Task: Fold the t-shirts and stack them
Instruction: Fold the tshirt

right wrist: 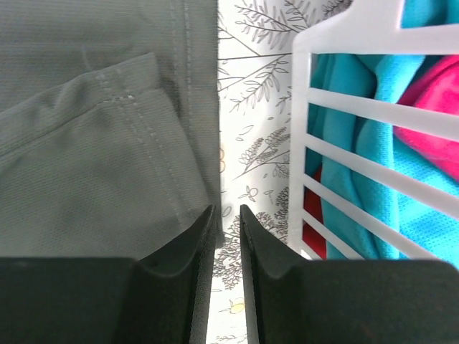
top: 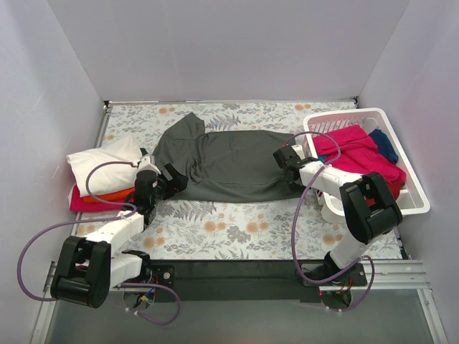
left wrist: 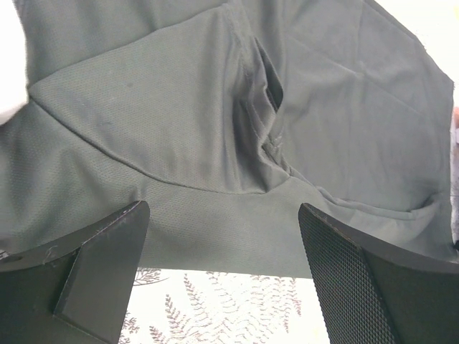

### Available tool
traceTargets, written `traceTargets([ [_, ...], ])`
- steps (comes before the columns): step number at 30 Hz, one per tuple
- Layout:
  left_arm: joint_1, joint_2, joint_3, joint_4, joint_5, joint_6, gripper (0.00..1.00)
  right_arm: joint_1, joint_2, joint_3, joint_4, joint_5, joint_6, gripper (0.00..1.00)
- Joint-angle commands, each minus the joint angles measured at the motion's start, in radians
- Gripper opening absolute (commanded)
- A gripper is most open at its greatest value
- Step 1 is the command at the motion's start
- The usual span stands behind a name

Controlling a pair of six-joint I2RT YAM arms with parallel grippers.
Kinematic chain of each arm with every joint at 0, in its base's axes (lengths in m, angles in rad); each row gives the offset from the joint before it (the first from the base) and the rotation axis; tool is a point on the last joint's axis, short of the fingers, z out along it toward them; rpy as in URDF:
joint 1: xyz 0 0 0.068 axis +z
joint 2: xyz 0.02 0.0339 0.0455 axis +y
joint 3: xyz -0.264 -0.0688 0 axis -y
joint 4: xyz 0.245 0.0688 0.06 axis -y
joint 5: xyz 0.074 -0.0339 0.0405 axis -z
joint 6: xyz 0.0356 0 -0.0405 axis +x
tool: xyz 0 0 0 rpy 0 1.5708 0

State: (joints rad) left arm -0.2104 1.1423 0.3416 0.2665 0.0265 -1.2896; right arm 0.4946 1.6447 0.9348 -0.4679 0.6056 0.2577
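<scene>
From above, a dark grey cloth t-shirt is seen spread flat on the floral-patterned table, between a folded pile topped by a white t-shirt and a white slatted plastic basket. The left gripper is placed at its left edge and the right gripper at its right edge. In the left wrist view, the jaws are held wide apart above the grey cloth. In the right wrist view, the jaws are drawn to a narrow slit at the hem; whether cloth is pinched cannot be told.
</scene>
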Motion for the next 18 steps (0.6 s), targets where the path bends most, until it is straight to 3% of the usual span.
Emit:
traceTargets([
  [1,0.009,-0.023,0.004,-0.026,-0.051,0.018,0.79,-0.005,-0.005,0.032,-0.001,0.059,0.006,0.16],
  [5,0.008,-0.036,0.005,-0.029,-0.04,0.027,0.79,-0.004,-0.008,0.044,-0.006,0.054,-0.001,0.16],
  [12,0.006,-0.072,0.026,-0.004,0.036,0.046,0.79,0.033,-0.108,0.071,0.035,-0.13,-0.057,0.18],
  [18,0.0,-0.018,0.099,-0.004,0.056,0.052,0.79,0.039,-0.12,0.091,0.107,-0.279,-0.072,0.3],
])
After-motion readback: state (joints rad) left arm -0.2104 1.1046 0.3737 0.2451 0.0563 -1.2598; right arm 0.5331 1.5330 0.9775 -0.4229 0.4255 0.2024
